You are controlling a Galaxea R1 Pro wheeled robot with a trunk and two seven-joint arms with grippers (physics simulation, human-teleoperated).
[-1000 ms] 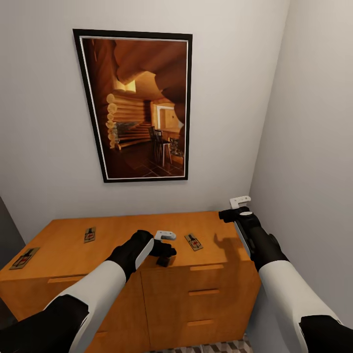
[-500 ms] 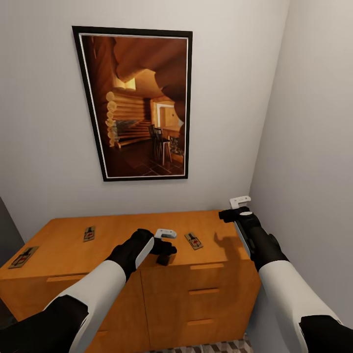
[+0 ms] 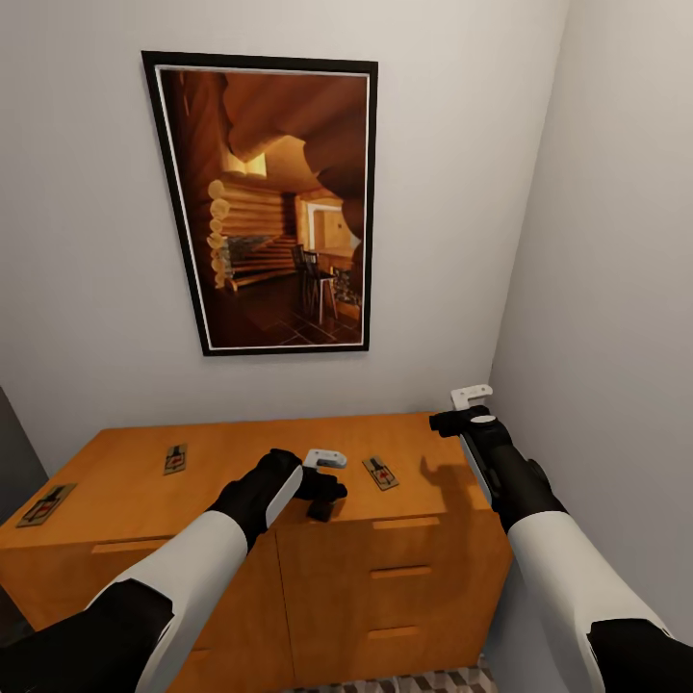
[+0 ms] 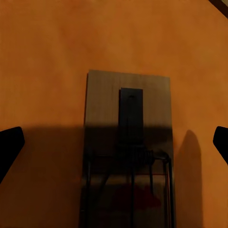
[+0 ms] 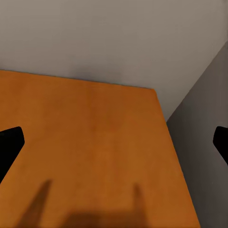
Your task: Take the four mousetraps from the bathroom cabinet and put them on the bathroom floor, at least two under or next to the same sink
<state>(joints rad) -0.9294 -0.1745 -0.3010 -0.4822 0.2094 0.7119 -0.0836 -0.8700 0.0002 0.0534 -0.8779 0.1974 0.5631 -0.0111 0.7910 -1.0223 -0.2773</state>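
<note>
nothing has moved since the earlier frames; arms and view hold steady. left gripper [image 3: 322, 496] hangs over the front of the cabinet [image 3: 241, 460], fingers spread wide, a trap [image 4: 127, 156] lying flat between them, untouched. right gripper [image 3: 460, 409] idle, spread, over the far right corner. three more traps [image 3: 380, 474] on top. likely a pause before closing; nothing is on the floor [image 3: 423, 681] yet.

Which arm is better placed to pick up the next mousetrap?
Left. The left gripper hovers open straddling a flat tan mousetrap on the orange wooden cabinet. The right gripper faces bare cabinet top.
</note>
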